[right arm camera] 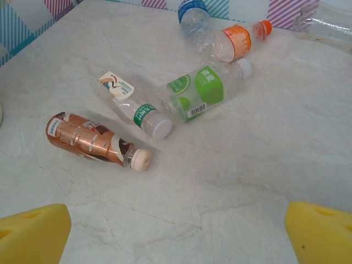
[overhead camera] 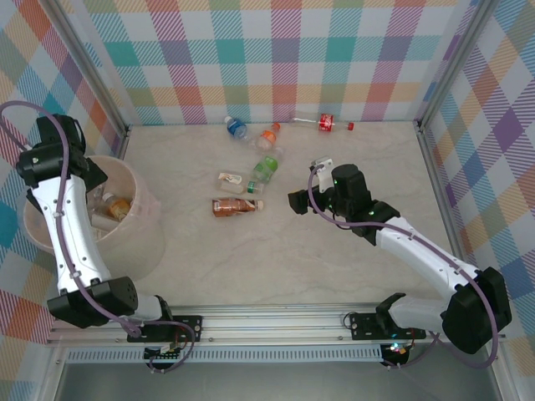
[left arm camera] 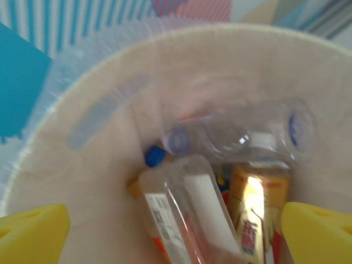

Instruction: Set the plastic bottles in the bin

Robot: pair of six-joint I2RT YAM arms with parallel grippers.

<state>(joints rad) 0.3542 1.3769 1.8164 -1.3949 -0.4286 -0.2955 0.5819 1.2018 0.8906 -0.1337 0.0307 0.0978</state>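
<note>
On the left side of the bench [overhead camera: 334,251] stands the big round pale bin [overhead camera: 149,224]. The left arm [overhead camera: 67,225] reaches up over it. The left fingers [left arm camera: 33,234] hang above the open top and point down inside. They are wide apart and hold nothing.

Down in the bin lie some bottles. A clear bottle [left arm camera: 242,135] lies across the others and looks a bit blurry. Under it is a white-label bottle [left arm camera: 187,214], and next to that a yellow-label bottle [left arm camera: 256,212].

More bottles lie on their sides in the middle of the bench, well apart from the bin. Nearest is the copper bottle [right arm camera: 91,140] with a pale cap. Just behind it lies the bird-label bottle [right arm camera: 129,102] with a white cap, right beside the green-label bottle [right arm camera: 203,91]. Farther back, the orange-label bottle [right arm camera: 236,43] and the blue-label bottle [right arm camera: 193,14] lie close together. The red-label bottle [overhead camera: 328,124] lies by the back wall.

On the right, the right arm [overhead camera: 418,251] stretches in over the bench. The right fingers [right arm camera: 322,234] are well above the bench, to the right of the copper bottle, and point at the bottles. They are wide apart too and hold nothing.
</note>
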